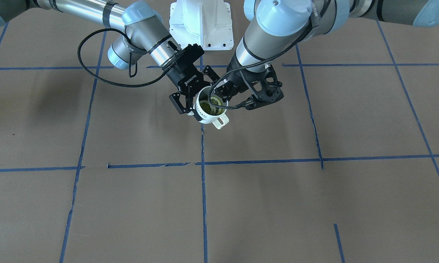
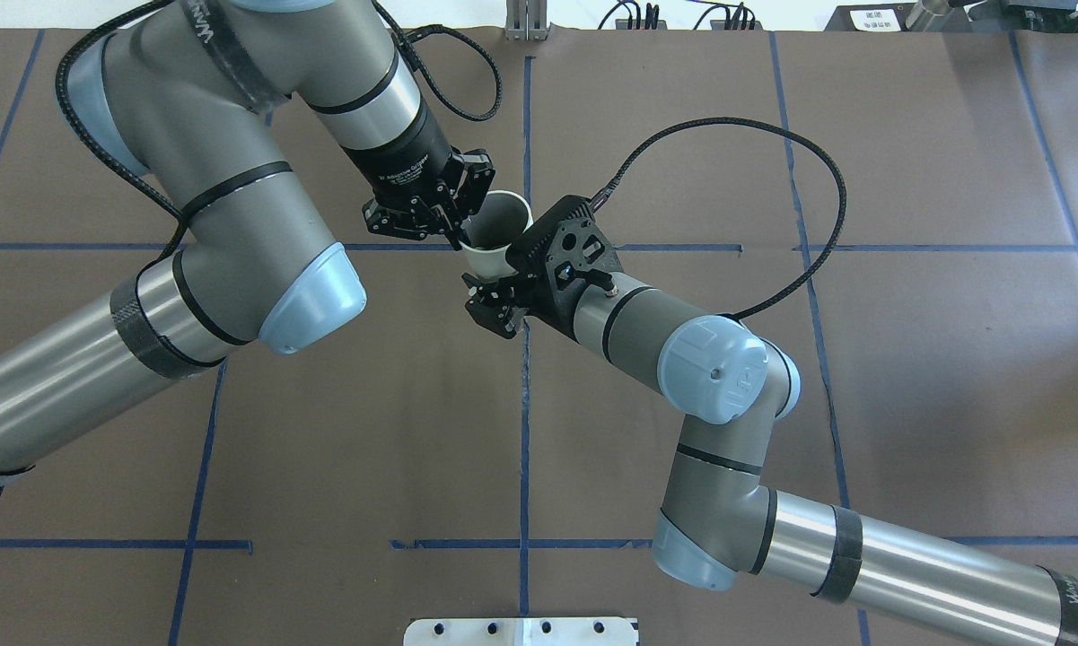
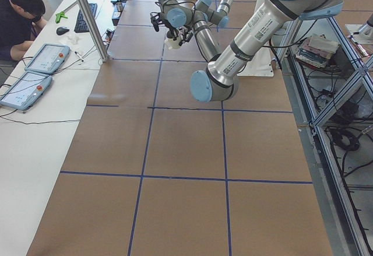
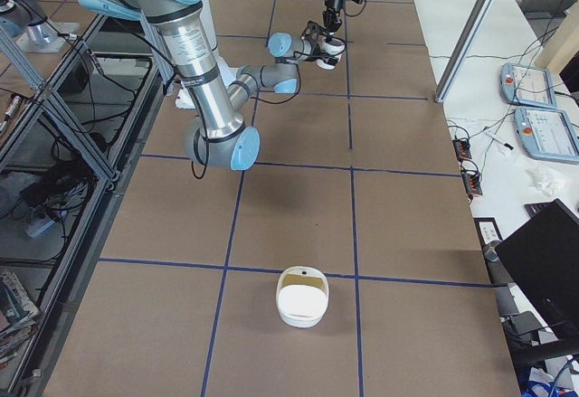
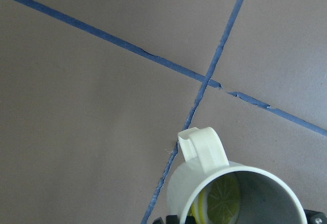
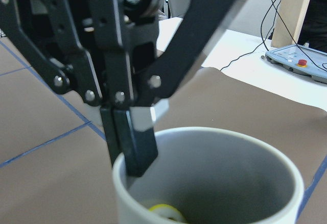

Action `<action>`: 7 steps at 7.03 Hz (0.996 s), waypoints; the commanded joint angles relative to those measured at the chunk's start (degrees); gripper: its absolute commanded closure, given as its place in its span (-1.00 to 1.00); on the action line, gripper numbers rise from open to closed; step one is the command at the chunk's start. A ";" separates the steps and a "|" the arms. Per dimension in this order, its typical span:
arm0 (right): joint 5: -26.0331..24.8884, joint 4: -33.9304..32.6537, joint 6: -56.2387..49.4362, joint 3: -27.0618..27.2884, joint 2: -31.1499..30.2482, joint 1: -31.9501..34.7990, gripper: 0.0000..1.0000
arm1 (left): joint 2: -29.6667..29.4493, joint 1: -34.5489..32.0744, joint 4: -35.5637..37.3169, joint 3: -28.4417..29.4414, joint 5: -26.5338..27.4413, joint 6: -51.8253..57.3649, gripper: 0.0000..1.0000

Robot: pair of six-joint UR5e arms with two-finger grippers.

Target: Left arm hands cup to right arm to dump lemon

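Observation:
The white cup (image 1: pixel 209 114) hangs tilted above the table's middle, handle (image 5: pixel 203 147) toward the operators' side. My left gripper (image 1: pixel 219 95) is shut on its rim, one finger (image 6: pixel 134 147) inside the mouth. A yellow-green lemon (image 5: pixel 225 203) slice lies inside the cup (image 2: pixel 495 224). My right gripper (image 1: pixel 201 104), lettered ROBOTIQ, stands open, one finger (image 1: pixel 180 104) beside the cup's wall and the other hidden behind it. From overhead, the left gripper (image 2: pixel 456 235) meets the cup from the left and the right gripper (image 2: pixel 503 285) from below.
A white bowl-like container (image 4: pixel 303 297) sits on the brown paper near the robot's right end. The white robot base (image 1: pixel 201 23) stands behind the arms. A person (image 3: pixel 17 17) sits at the side desk with two pendants (image 3: pixel 35 69).

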 commanded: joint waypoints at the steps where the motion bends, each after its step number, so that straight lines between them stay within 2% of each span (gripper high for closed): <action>1: 0.01 -0.49 6.65 0.15 0.09 -0.09 0.29 | 0.14 -0.07 -0.01 -0.02 -0.09 -0.07 0.56; 2: 0.01 -0.41 6.96 0.15 0.00 -0.09 0.39 | 0.23 -0.07 -0.01 -0.02 -0.52 0.02 0.01; 3: 0.01 -0.41 6.96 0.15 -0.09 -0.09 0.39 | 0.49 -0.33 0.07 -0.81 -1.48 0.19 -0.99; 6: 0.01 -0.58 6.26 0.06 -0.88 0.26 0.42 | 2.15 -5.86 0.86 -1.78 -5.09 4.04 -1.00; 7: 0.01 -0.32 6.26 0.24 -1.49 0.70 0.59 | 6.60 -6.65 1.04 -4.22 -4.66 10.07 -1.00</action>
